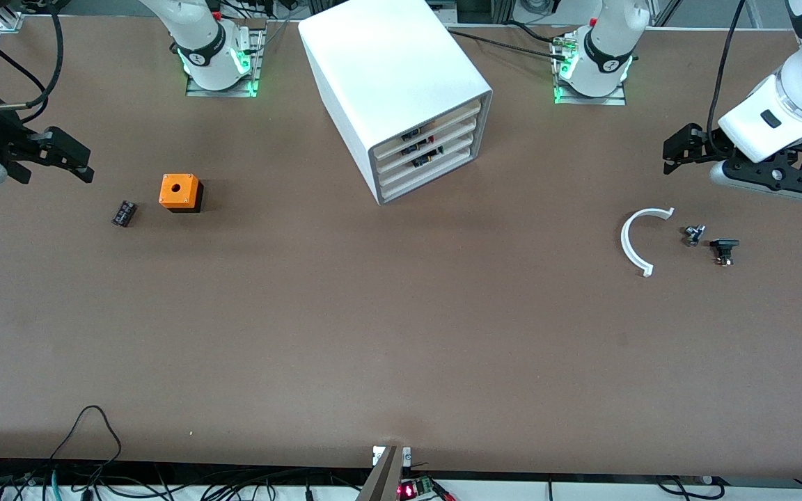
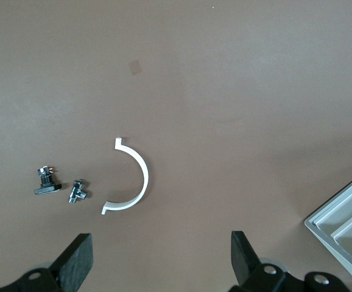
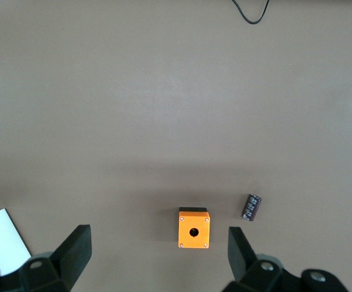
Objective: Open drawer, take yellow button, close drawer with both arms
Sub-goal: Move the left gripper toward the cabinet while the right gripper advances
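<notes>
The white cabinet (image 1: 394, 76) stands at the middle of the table near the arms' bases. Its four drawers look pushed in, the topmost drawer (image 1: 443, 120) among them. Small dark parts show through the gaps, but I cannot make out the button. My left gripper (image 1: 679, 149) hangs open and empty over the left arm's end of the table; its wrist view shows it (image 2: 161, 258) with the jaws wide apart and a cabinet corner (image 2: 346, 225). My right gripper (image 1: 67, 156) hangs open and empty over the right arm's end, also seen in its wrist view (image 3: 158, 255).
An orange cube box with a hole (image 1: 179, 191) (image 3: 193, 228) and a small black part (image 1: 123, 213) (image 3: 252, 207) lie toward the right arm's end. A white curved piece (image 1: 634, 240) (image 2: 133, 176) and two small dark parts (image 1: 694, 234) (image 1: 724, 249) lie toward the left arm's end.
</notes>
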`<state>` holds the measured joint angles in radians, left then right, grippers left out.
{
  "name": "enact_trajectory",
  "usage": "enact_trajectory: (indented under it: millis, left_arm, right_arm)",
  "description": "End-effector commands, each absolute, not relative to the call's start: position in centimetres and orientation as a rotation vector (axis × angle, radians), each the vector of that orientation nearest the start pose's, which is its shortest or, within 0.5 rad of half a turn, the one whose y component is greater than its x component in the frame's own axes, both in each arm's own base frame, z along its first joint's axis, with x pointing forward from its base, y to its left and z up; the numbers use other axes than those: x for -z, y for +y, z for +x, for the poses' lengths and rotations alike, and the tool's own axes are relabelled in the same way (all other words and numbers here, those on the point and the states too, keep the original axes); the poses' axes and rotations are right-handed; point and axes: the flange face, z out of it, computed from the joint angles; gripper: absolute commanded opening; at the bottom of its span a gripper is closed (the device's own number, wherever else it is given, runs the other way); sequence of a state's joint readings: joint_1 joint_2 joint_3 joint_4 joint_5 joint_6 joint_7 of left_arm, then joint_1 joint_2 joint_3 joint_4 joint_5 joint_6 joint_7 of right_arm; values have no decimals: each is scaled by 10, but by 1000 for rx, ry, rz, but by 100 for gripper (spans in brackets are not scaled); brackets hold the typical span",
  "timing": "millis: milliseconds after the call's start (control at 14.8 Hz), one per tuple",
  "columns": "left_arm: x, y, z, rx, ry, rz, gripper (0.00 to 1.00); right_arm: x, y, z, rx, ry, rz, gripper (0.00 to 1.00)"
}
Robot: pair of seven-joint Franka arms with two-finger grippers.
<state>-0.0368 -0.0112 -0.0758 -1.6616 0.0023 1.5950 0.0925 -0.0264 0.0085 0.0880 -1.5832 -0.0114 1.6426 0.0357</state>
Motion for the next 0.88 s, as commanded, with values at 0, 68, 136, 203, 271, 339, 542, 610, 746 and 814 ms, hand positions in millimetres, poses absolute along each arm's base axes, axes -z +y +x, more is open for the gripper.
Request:
enact_trajectory:
  millis: [0, 68, 136, 203, 271, 339, 542, 610, 746, 814]
  left_arm:
    - [-597, -60, 547, -89, 310, -3085, 100]
    - [-597, -60, 547, -89, 310, -3085, 100]
    - [-597, -60, 547, -89, 310, -3085, 100]
    - [-597, -59, 547, -89, 308, -3085, 100]
    - [-597, -60, 547, -89, 308, -3085, 100]
    - [-597, -60, 547, -89, 310, -3085, 100]
    - [-597, -60, 547, -92, 308, -3085, 100]
    - [-597, -60, 547, -92, 308, -3085, 100]
    - [-597, -60, 546, -96, 308, -3085, 100]
    - [-597, -60, 544, -120, 310, -3085, 100]
  right_arm:
    - [-625, 31, 565, 71, -54, -3155, 99]
    - [-625, 31, 565, 71, -40, -3155, 100]
    - [-625, 31, 565, 71, -37, -3155, 99]
    - [-625, 30, 566, 84, -64, -3157, 99]
    - [-625, 29, 566, 84, -64, -3158, 99]
    - [-625, 30, 566, 79, -37, -3155, 99]
    - [-627, 28, 566, 86, -37, -3153, 99]
    - [-627, 30, 566, 88, -35, -3153, 99]
    - [-627, 29, 566, 93, -59, -3159, 99]
    - [-626, 28, 567, 91, -57, -3160, 99]
